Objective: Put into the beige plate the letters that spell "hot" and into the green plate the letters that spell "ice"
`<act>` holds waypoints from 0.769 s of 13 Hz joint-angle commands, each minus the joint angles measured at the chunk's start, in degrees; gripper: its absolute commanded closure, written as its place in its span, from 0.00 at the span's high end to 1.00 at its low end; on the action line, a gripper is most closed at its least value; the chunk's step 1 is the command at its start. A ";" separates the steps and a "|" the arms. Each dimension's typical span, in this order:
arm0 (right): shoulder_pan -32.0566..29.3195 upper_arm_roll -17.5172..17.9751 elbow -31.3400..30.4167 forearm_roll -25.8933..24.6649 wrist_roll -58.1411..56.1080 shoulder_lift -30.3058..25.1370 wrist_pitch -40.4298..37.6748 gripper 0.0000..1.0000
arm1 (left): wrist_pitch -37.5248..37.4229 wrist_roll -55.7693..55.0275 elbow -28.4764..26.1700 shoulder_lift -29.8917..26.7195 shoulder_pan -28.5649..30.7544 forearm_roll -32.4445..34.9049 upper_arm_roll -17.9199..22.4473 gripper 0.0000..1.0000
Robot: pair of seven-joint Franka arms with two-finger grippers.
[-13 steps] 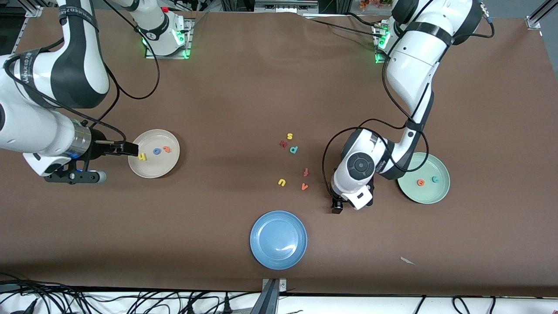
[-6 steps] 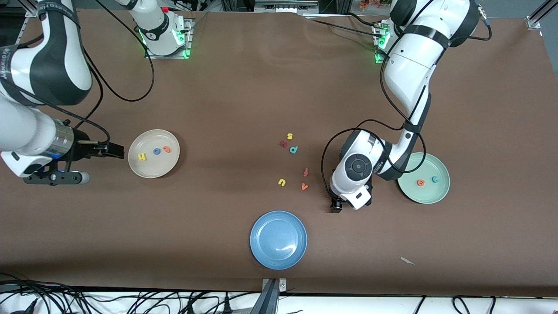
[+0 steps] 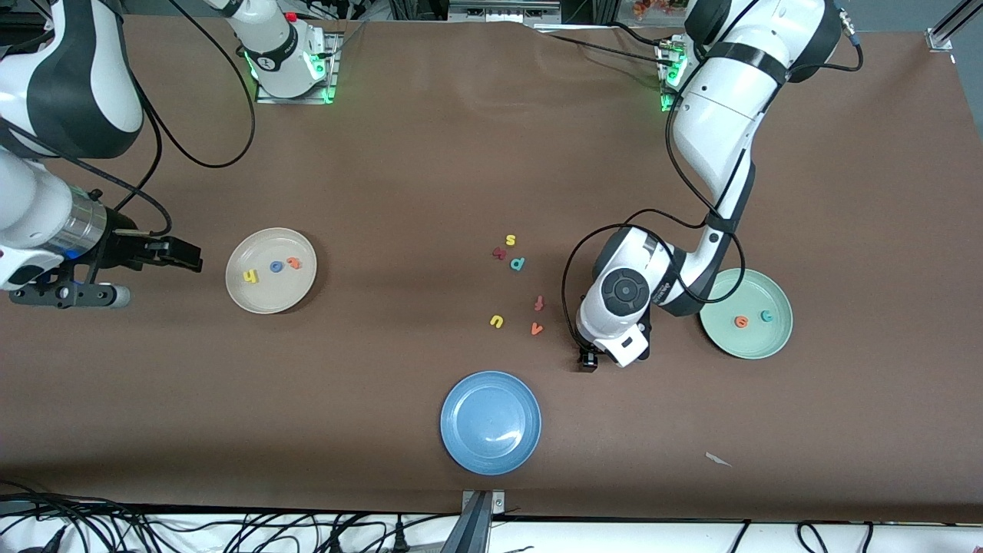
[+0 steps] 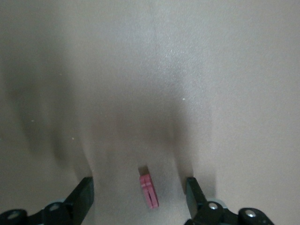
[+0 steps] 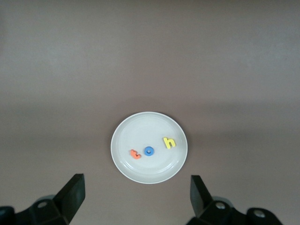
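The blue plate (image 3: 491, 422) sits empty on the counter (image 3: 430, 177), nearest the front camera. Farther up, the left pincer (image 3: 590, 361) is down at the counter between the blue plate and the green plate (image 3: 760, 342). In the left wrist view its fingers (image 4: 82, 197) stand spread on either side of the dark red "i" (image 4: 148, 190), which lies flat on the counter; neither finger touches it. The green plate, toward the left arm's end of the counter, holds the orange "e" (image 3: 741, 322) and the teal "c" (image 3: 766, 316). Loose letters lie near mid-counter: yellow "u" (image 3: 497, 321), orange "v" (image 3: 537, 329), reddish-orange "f" (image 3: 539, 303), teal "p" (image 3: 517, 263), and yellow "s" (image 3: 510, 240). The beige plate (image 3: 265, 299), toward the right arm's end, holds the yellow "h" (image 3: 249, 276), blue "o" (image 3: 276, 266) and orange "t" (image 3: 293, 263). The right pincer (image 3: 188, 256) hovers high above the counter near the beige plate, spread and empty.
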 commanded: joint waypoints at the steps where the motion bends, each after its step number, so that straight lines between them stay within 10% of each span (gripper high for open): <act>1: -1.32 1.34 -4.96 -1.00 0.90 -3.49 1.62 0.99 | -0.28 -0.83 1.84 0.97 -1.01 -0.81 0.94 0.83; 10: -1.06 1.08 -4.53 -1.00 0.90 -2.88 2.14 1.00 | -0.28 -1.62 1.58 1.33 -1.27 -0.63 0.94 0.38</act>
